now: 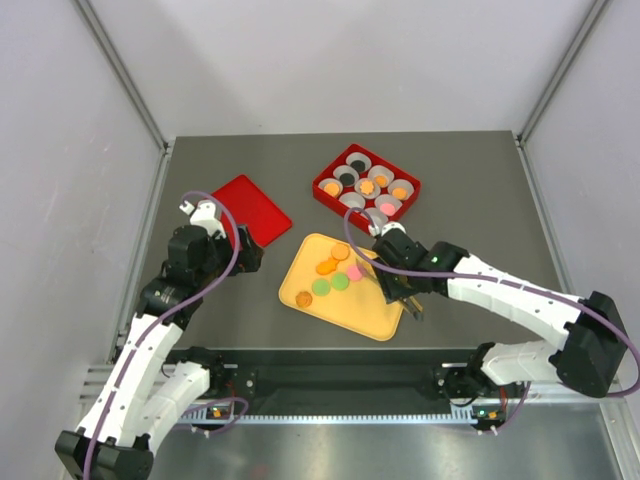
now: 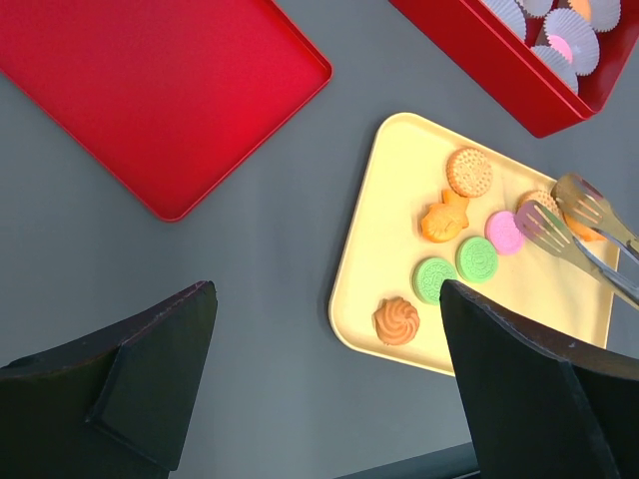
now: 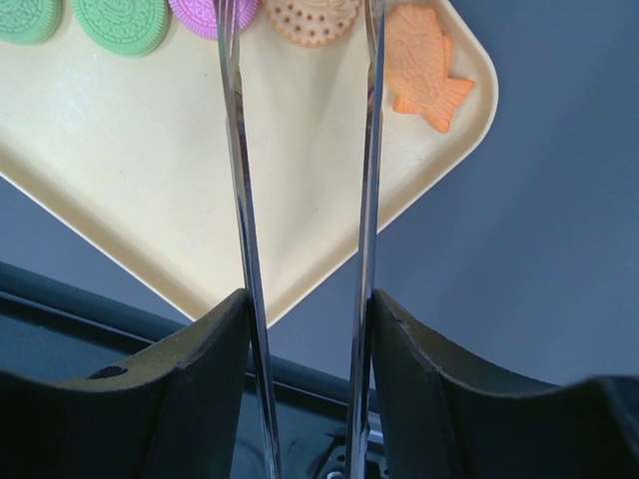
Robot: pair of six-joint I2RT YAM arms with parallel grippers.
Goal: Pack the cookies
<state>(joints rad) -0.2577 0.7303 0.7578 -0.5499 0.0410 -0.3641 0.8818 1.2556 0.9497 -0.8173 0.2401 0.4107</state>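
Several cookies (image 1: pixel 333 272) lie on a yellow tray (image 1: pixel 350 312): orange, green and pink ones (image 2: pixel 477 258). A red box (image 1: pixel 322 187) of white paper cups holds more orange, black and pink cookies. My right gripper (image 1: pixel 400 285) is shut on metal tongs (image 3: pixel 240 200). The tong arms stand apart, either side of a round orange cookie (image 3: pixel 312 20) on the tray, with a fish-shaped orange cookie (image 3: pixel 424 65) just to the right. The tong tips (image 2: pixel 547 225) also show in the left wrist view. My left gripper (image 2: pixel 329 289) is open and empty above the bare table left of the tray.
A flat red lid (image 1: pixel 250 210) lies on the table at the left, beside my left arm. The red box (image 2: pixel 499 70) stands behind the tray. The table's near edge (image 3: pixel 120 329) runs just below the tray's corner.
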